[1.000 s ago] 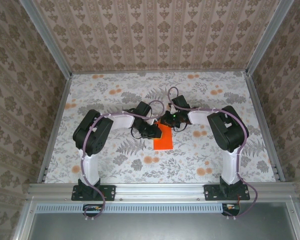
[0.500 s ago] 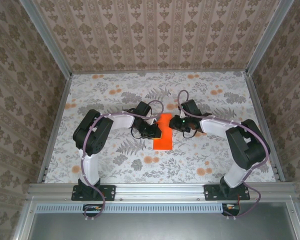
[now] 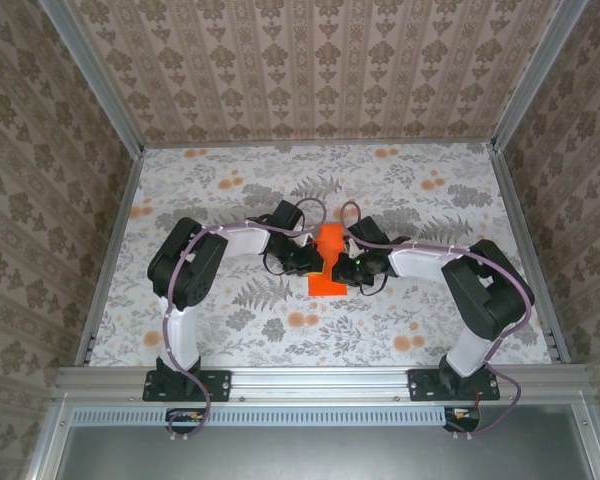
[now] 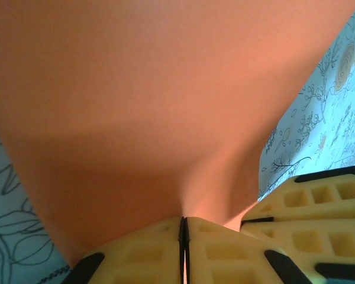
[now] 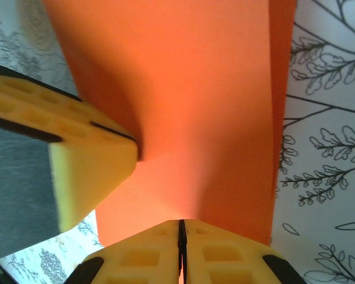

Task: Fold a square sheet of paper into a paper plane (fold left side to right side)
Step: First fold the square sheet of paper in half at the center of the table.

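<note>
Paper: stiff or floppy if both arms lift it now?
Probably floppy: the paper bows and puckers where the left gripper pinches it. Likely creases easily: it dimples at the right gripper pinch too. Thin sheet, so probably very light; it could tear if the arms pull apart.

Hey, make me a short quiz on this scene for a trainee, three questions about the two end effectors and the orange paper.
1. True or false: the right end effector stands wide open.
2. Where is the orange paper in the top view? A, between the two end effectors; B, far to their left; C, far to their right.
3. How many end effectors are shut on the paper?
Key: 1 false; 2 A; 3 two, since the left end effector pinches it as well.
</note>
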Robot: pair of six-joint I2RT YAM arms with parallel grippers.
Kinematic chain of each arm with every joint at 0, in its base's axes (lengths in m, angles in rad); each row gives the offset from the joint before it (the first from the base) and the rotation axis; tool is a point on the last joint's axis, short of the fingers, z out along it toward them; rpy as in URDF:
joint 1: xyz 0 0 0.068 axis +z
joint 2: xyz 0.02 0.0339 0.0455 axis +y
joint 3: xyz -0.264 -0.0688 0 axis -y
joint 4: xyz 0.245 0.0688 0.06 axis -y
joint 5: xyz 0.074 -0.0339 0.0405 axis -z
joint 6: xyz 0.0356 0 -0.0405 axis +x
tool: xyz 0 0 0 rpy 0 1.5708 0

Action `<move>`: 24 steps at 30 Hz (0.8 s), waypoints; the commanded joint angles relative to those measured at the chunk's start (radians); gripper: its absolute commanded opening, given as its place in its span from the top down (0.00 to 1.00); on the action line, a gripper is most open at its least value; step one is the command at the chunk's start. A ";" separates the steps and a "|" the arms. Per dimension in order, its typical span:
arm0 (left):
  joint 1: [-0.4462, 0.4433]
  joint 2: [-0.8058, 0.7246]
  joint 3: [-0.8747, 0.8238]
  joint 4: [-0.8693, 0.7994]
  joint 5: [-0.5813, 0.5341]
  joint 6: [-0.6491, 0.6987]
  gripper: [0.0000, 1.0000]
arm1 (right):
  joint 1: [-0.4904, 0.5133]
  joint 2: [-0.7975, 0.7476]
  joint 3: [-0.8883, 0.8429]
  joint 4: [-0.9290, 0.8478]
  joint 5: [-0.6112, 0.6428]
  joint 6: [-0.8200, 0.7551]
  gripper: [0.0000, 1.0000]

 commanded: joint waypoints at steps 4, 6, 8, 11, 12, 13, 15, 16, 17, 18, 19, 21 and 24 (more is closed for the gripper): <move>0.013 -0.006 0.012 0.002 -0.026 -0.016 0.89 | -0.001 0.050 0.032 -0.137 0.045 -0.036 0.90; 0.014 -0.017 0.015 0.005 -0.022 -0.016 0.87 | -0.001 0.059 0.034 -0.156 0.059 -0.042 0.90; 0.017 -0.025 0.025 0.008 -0.020 -0.013 0.85 | -0.001 0.067 0.037 -0.175 0.072 -0.050 0.90; 0.023 -0.020 0.040 0.015 -0.012 -0.012 0.83 | -0.001 0.079 0.041 -0.187 0.084 -0.058 0.90; 0.026 -0.015 0.046 0.020 -0.008 -0.014 0.83 | -0.001 0.081 0.042 -0.189 0.088 -0.060 0.90; 0.029 -0.008 0.052 0.026 -0.003 -0.015 0.83 | -0.001 0.084 0.043 -0.191 0.091 -0.062 0.90; 0.034 0.003 0.059 0.040 0.004 -0.018 0.84 | -0.001 0.088 0.048 -0.195 0.098 -0.066 0.90; 0.037 0.008 0.065 0.044 0.005 -0.018 0.84 | -0.001 0.090 0.051 -0.198 0.101 -0.067 0.91; 0.037 0.015 0.071 0.046 0.008 -0.016 0.85 | -0.001 0.092 0.052 -0.199 0.104 -0.068 0.91; 0.039 0.022 0.079 0.047 0.010 -0.010 0.86 | -0.001 0.094 0.055 -0.203 0.106 -0.070 0.91; 0.040 0.030 0.087 0.045 0.005 -0.005 0.87 | 0.000 0.097 0.057 -0.206 0.109 -0.073 0.91; 0.042 0.046 0.099 0.045 0.004 0.003 0.87 | -0.001 0.102 0.062 -0.211 0.114 -0.077 0.92; 0.047 0.068 0.114 0.047 0.007 0.009 0.88 | -0.002 0.105 0.067 -0.221 0.123 -0.083 0.92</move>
